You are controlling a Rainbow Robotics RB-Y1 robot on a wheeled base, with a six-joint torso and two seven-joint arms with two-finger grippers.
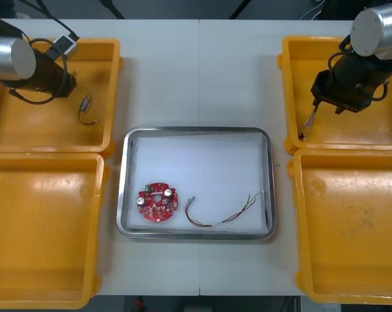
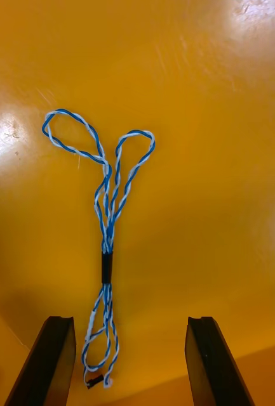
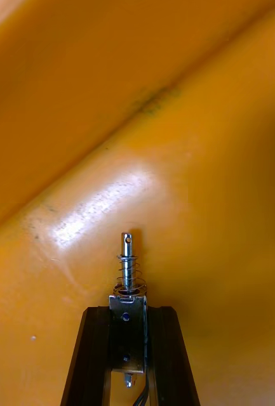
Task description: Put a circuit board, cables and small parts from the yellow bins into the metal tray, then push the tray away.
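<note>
Left end effector (image 3: 126, 311) gripping small metal part (image 3: 129, 274), right end effector (image 2: 130, 320) spread wide

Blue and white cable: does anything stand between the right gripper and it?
Nothing visible does. The twisted blue and white cable lies alone on the floor of the yellow bin, its near end between the open fingers of the right gripper.

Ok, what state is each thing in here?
left gripper: shut on small metal part, over far left bin.
right gripper: open, astride the blue and white cable's end.
blue and white cable: loose on far right bin's floor.
circuit board: flat in metal tray.
red and yellow cable: in the tray, beside the board.
metal tray: between the bins, not yet pushed.
</note>
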